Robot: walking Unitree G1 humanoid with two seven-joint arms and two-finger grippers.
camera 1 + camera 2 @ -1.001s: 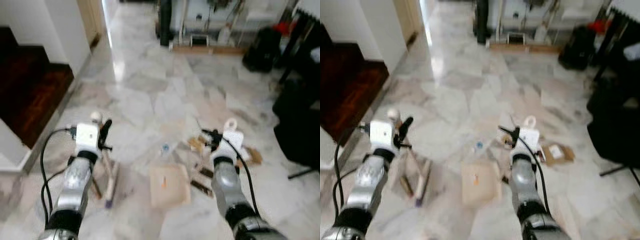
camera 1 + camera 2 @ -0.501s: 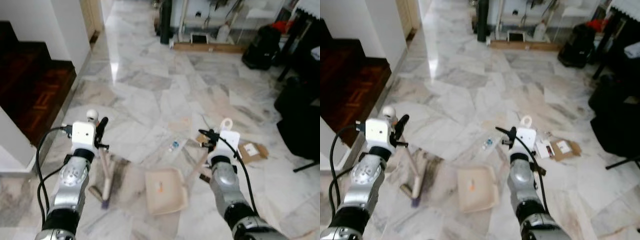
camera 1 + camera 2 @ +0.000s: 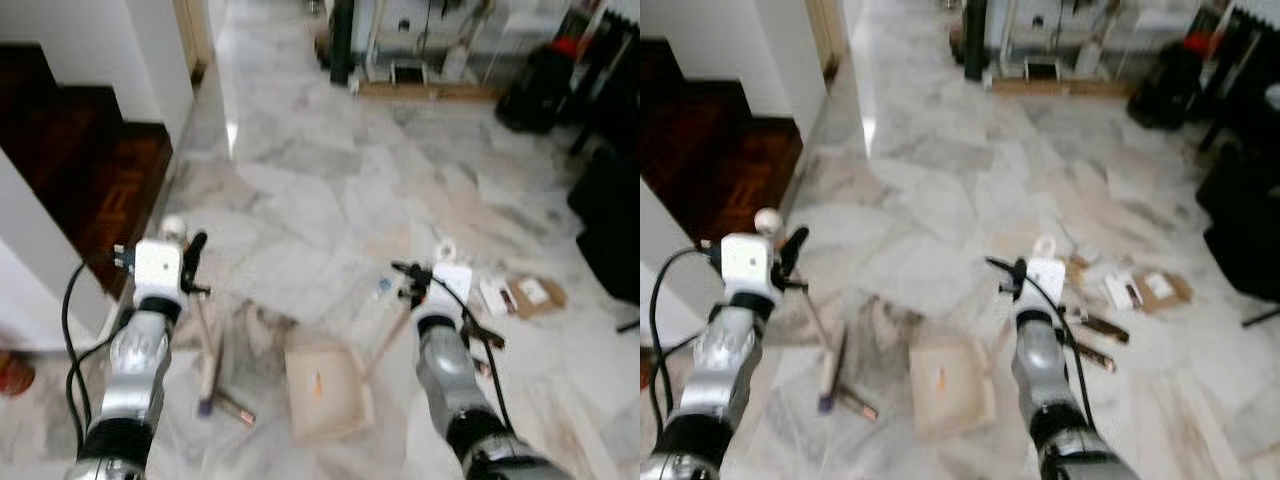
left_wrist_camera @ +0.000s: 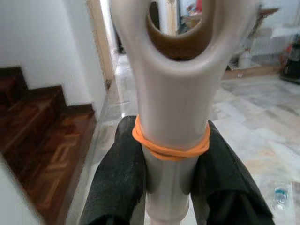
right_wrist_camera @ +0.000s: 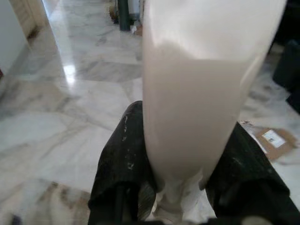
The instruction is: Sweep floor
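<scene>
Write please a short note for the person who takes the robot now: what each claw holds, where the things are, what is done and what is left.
Left claw: shut on the broom handle; the broom head rests on the marble floor.
Right claw: shut on the dustpan handle; the dustpan lies on the floor between the arms.
Done: both tools are in hand; one small orange bit is in the pan.
Left: a small bottle, cardboard and scraps beside the right arm are not swept.

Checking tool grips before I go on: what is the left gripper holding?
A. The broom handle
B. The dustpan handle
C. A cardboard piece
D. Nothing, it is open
A: in the left wrist view the left gripper has its black fingers clamped on the broom handle, the one with the orange rubber band.
</scene>
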